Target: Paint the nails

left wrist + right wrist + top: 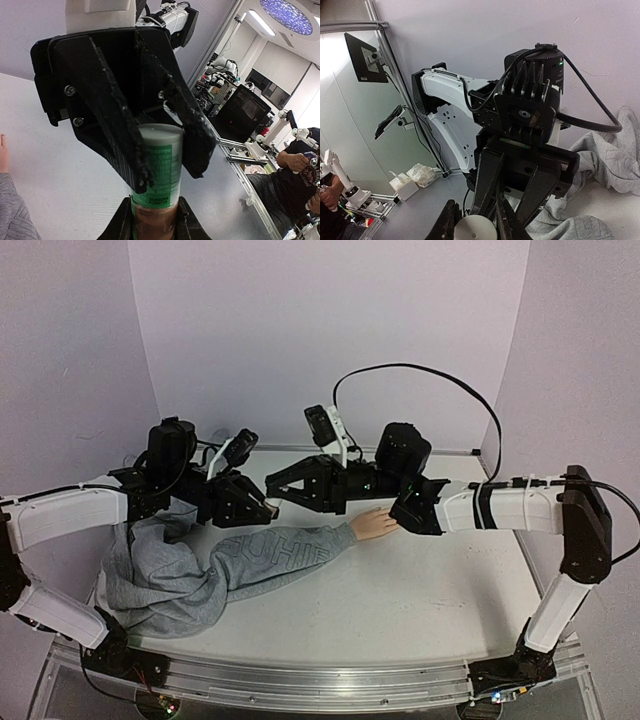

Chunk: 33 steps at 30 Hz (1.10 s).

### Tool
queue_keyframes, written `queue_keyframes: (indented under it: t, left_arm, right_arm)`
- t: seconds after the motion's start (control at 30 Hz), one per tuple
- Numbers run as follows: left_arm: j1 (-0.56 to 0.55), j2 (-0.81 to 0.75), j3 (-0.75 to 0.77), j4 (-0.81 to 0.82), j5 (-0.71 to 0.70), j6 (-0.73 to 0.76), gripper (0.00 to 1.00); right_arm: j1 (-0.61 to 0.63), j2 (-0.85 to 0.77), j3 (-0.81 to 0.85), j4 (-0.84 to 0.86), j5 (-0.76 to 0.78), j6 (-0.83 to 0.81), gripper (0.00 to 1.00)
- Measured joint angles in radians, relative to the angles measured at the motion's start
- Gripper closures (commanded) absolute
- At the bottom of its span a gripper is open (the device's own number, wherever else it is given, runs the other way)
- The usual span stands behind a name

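Observation:
My left gripper [262, 508] is shut on a small bottle [271, 509] with a green label, brown liquid and a white cap [475, 231]. It holds the bottle in the air above the grey sleeve [285, 555]. In the left wrist view my own fingers [119, 222] clamp the bottle's lower body [160, 170]. My right gripper [279, 491] faces it and is shut on the cap, one finger [451, 220] on each side. The peach mannequin hand [374, 524] lies at the sleeve's end, partly under my right arm. Its nails are too small to make out.
The grey sweatshirt body [160, 580] is heaped at the front left of the white table [420, 590]. A black cable [450, 375] loops above my right arm. Lilac walls close in the back and both sides.

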Motion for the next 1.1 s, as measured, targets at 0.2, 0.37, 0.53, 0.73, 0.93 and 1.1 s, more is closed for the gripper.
queue_keyframes:
  t: [0.2, 0.37, 0.53, 0.73, 0.93, 1.1]
  left_arm:
    - [0.011, -0.040, -0.009, -0.002, -0.096, 0.006, 1.00]
    - [0.014, -0.128, -0.079, -0.004, -0.339, 0.037, 1.00]
    - [0.014, -0.227, -0.174, -0.029, -0.708, 0.098, 1.00]
    - [0.006, -0.290, -0.196, -0.024, -0.877, 0.164, 1.00]
    - [0.012, -0.286, -0.196, -0.008, -0.912, 0.172, 1.00]
    - [0.043, -0.256, -0.194, -0.020, -0.911, 0.156, 1.00]
  right_arm:
    - [0.000, 0.003, 0.000, 0.016, 0.061, -0.001, 1.00]
    - [0.010, 0.029, 0.000, 0.016, 0.202, 0.011, 1.00]
    - [0.103, 0.083, 0.146, -0.275, 0.657, 0.062, 1.00]
    - [0.238, 0.145, 0.388, -0.577, 1.136, 0.134, 0.93]
    - [0.267, 0.143, 0.424, -0.656, 1.182, 0.114, 0.23]
    - [0.293, 0.051, 0.309, -0.658, 1.045, 0.000, 0.02]
